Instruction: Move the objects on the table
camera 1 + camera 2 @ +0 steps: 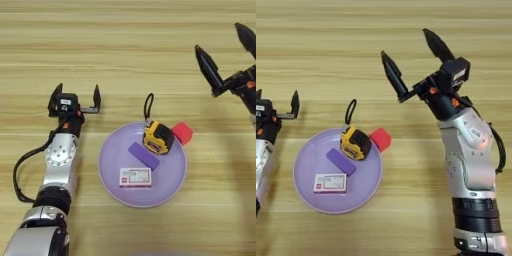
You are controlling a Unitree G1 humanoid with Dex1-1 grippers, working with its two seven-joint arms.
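Note:
The yellow-and-black tape measure (pixel 158 138) lies on the upper right part of the round lilac plate (pixel 112 170), its black loop strap (pixel 148 106) reaching onto the table. A small red cube (pixel 182 133) sits at the plate's right rim. The flat white box with a red mark (pixel 135 177) lies on the plate's lower middle, below the purple block (pixel 143 155). My right gripper (pixel 410 62) hangs open and empty well above and to the right of the plate. My left gripper (pixel 74 96) hovers open above the table left of the plate.
The light wooden table (pixel 125 50) stretches across the whole picture. My left arm (pixel 60 165) lies along the left side, with a black cable beside it. My right arm (pixel 468 165) rises from the lower right.

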